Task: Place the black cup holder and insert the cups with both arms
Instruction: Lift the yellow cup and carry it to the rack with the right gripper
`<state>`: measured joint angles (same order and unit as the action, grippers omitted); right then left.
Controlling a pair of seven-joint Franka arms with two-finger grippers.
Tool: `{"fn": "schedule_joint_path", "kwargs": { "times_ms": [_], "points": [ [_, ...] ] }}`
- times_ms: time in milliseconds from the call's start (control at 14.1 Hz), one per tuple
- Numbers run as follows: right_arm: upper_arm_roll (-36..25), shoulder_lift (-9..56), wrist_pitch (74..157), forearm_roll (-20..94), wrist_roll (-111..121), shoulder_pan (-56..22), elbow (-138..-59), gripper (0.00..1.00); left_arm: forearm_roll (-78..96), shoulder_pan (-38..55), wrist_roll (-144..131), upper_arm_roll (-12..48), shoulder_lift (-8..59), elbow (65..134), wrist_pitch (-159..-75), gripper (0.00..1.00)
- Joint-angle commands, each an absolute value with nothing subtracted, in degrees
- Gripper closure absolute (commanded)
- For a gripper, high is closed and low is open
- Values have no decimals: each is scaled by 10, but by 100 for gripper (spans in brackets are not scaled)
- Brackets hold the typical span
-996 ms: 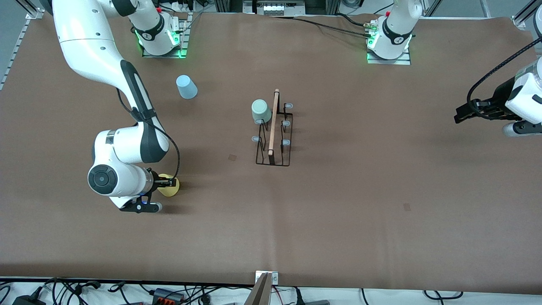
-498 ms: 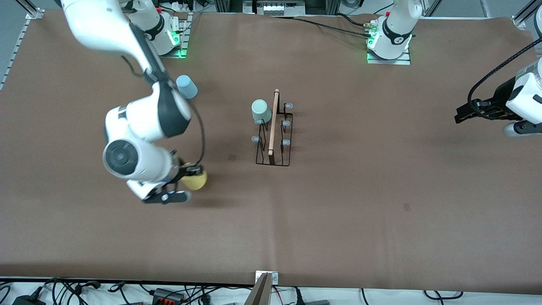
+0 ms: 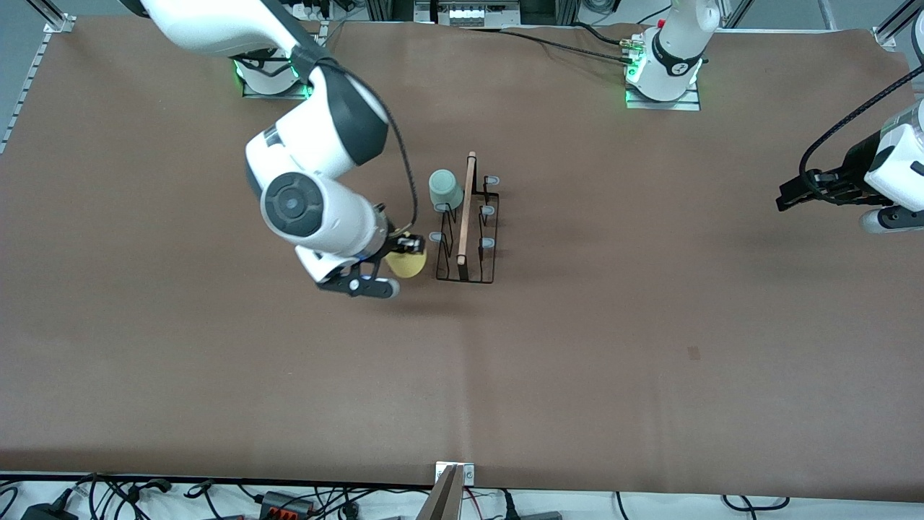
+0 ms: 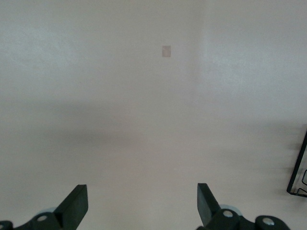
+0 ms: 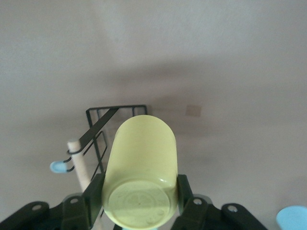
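The right gripper (image 3: 406, 250) is carrying the small yellow plastic cup (image 5: 142, 173), light, smooth and likely squashable, its fingers pinching the sides near the base, beside the black wire cup holder (image 3: 467, 245); the left gripper (image 4: 142, 207) is waiting, fingers wide.

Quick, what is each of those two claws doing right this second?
Left gripper: open, holding nothing, waiting over bare table at its own end.
Right gripper: shut on the yellow cup, in the air beside the black cup holder.
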<state>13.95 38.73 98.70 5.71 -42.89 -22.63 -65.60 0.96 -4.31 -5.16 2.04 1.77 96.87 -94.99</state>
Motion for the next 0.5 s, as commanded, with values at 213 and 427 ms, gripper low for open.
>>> {"fn": "schedule_joint_path", "kwargs": {
  "times_ms": [213,427],
  "points": [
    [145,402,992,57,-475,-254,-655,82,15,-43,-53,17,18,962,-949,0],
    [145,413,999,57,-475,-254,-655,82,15,-43,-53,17,18,962,-949,0]
  ]
}}
